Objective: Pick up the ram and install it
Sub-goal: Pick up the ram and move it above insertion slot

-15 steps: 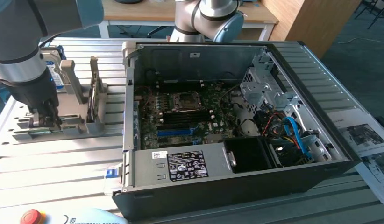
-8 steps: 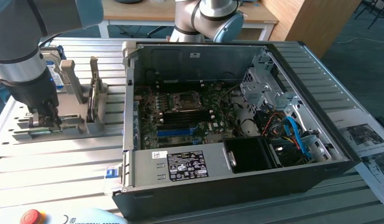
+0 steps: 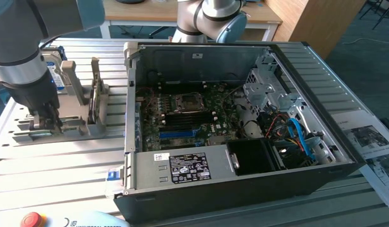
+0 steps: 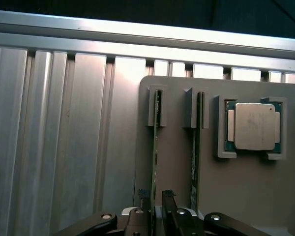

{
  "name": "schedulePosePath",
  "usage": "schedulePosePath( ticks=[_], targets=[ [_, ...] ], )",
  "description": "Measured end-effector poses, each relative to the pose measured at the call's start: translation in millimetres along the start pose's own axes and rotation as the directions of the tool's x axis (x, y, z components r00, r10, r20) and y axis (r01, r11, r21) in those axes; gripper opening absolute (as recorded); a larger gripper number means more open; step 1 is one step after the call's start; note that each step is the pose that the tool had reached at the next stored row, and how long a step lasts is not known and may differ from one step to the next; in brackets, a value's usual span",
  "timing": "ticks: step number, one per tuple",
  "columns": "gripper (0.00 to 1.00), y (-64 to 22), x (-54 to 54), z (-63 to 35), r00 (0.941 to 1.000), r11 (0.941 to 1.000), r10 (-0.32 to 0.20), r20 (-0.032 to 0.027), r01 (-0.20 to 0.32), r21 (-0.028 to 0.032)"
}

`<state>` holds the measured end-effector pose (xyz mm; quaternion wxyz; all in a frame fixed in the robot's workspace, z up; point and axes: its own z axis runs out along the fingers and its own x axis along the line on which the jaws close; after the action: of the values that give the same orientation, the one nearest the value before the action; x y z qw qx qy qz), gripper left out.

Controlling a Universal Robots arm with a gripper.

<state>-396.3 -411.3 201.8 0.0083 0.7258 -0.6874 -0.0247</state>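
Note:
Two green ram sticks stand on edge in slots of a grey holder (image 4: 177, 167). My gripper (image 4: 156, 199) is lowered over the ram (image 4: 156, 147) nearest the holder's edge. Its fingers (image 4: 143, 196) straddle the stick's top edge with a gap on each side, so it is open. The second stick (image 4: 194, 147) stands parallel beside it. In the exterior view the gripper (image 3: 46, 124) is down at the holder (image 3: 77, 126) on the exterior view's left, apart from the open computer case (image 3: 346, 158). The motherboard (image 3: 181, 116) with its blue slots (image 3: 181, 134) lies inside the case.
A silver processor (image 4: 254, 126) sits in a recess of the holder beside the sticks. The holder's upright posts (image 3: 96, 90) stand close to the arm. A slatted metal table (image 3: 56, 165) carries everything. A red stop button (image 3: 31, 220) is at the front, and papers (image 3: 371, 139) lie on the exterior view's right.

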Motion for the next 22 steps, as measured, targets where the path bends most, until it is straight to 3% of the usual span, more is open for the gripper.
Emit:
schedulePosePath(
  ticks=[22],
  targets=[
    [0.24, -0.1, 0.1, 2.5, 1.0, 1.0, 0.0, 0.0, 0.0, 0.0]
  ],
)
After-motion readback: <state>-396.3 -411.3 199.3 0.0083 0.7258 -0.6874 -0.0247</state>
